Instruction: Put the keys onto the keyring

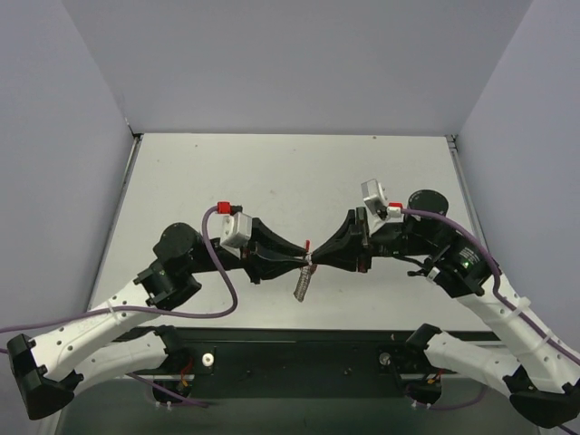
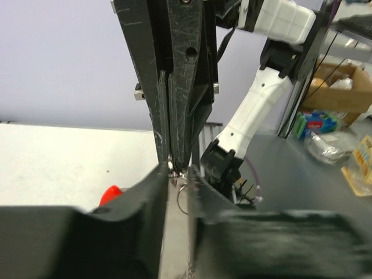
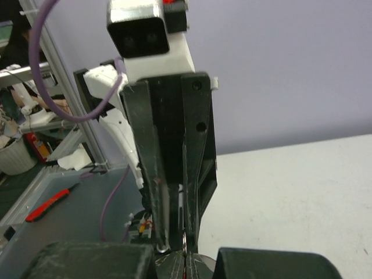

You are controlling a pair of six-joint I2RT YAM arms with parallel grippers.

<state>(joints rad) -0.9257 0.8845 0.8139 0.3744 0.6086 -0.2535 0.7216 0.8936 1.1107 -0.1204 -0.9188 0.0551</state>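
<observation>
Your keyring (image 1: 306,265) hangs in mid-air over the table's (image 1: 272,172) near middle — small red loop (image 1: 308,245) on top, silver link chain (image 1: 303,284) dangling below, tilted leftward. The keys you can't make out here.

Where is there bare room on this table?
Crowded: the centre, where left gripper and right gripper meet at the keyring, and the near edge behind them. Bare: the table in its far half, up to the back wall.

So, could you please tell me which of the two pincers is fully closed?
The right pincer: its two sides press together with no gap. The left pincer has a clear gap between its tips.
</observation>
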